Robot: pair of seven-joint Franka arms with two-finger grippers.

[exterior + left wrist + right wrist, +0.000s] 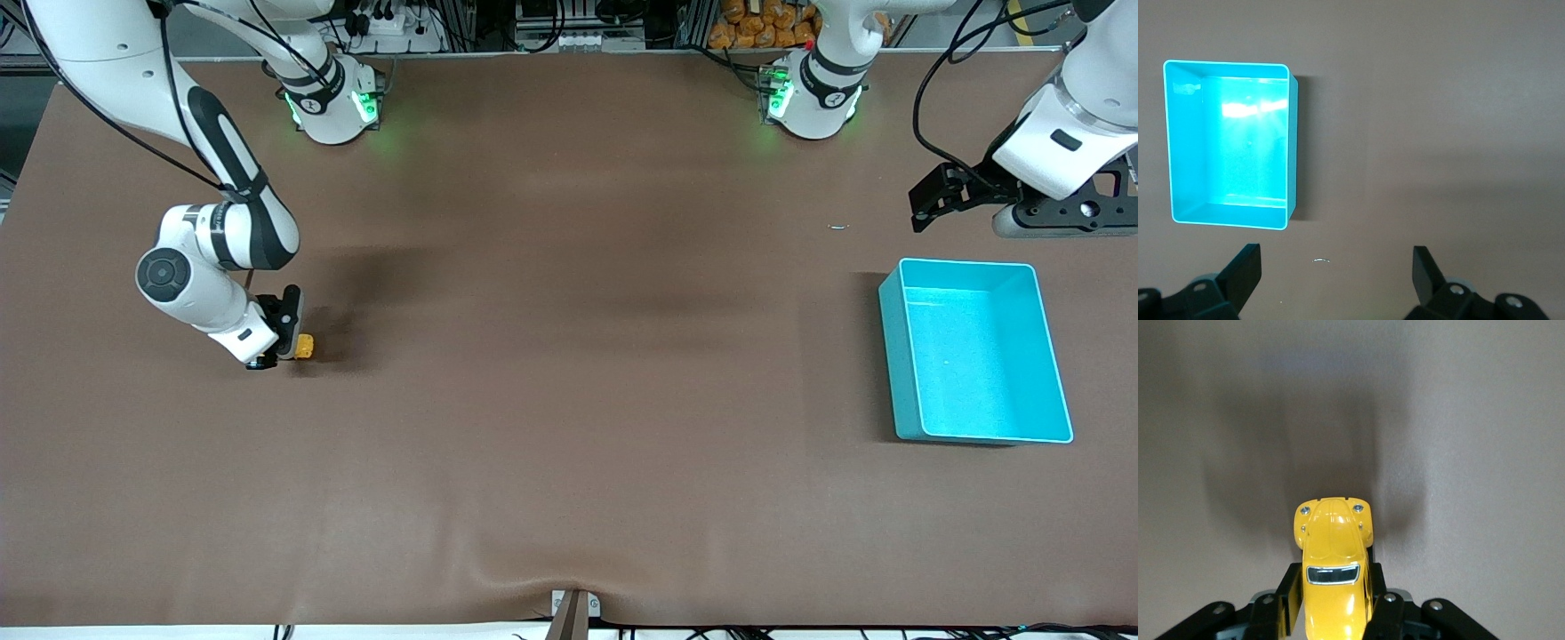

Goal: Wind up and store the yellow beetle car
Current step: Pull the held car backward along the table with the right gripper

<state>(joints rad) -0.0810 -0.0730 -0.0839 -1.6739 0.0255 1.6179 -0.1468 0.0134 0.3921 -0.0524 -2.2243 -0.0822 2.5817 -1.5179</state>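
A matte brown cloth-covered table [569, 373] fills almost the whole front view, its surface smooth apart from a shallow wrinkle at the lower centre edge. Two white Franka arms with glossy rounded shells rise from bases along the top of that view.

At the middle right of the front view sits a teal rectangular plastic bin [898, 356], open-topped, with thin upright walls, rounded corners and a shiny inner floor that catches the light. In the left wrist view the same bin [1293, 147] occupies the upper left of the frame, resting flat on the cloth.

The left gripper [925, 209], black and angular, hangs in the upper right of the front view, over bare cloth close to the bin's upper edge. Its two dark fingers [1245, 270] stand spread wide with nothing between them. This arm waits.

The right gripper [283, 342], at the middle left of the front view, is clamped on the yellow beetle car [305, 346], down near the cloth at the right arm's end of the table. In the right wrist view the glossy, rounded yellow body [1333, 557] pokes out between the black fingers [1290, 593], showing a small dark window and two tiny silver headlights.
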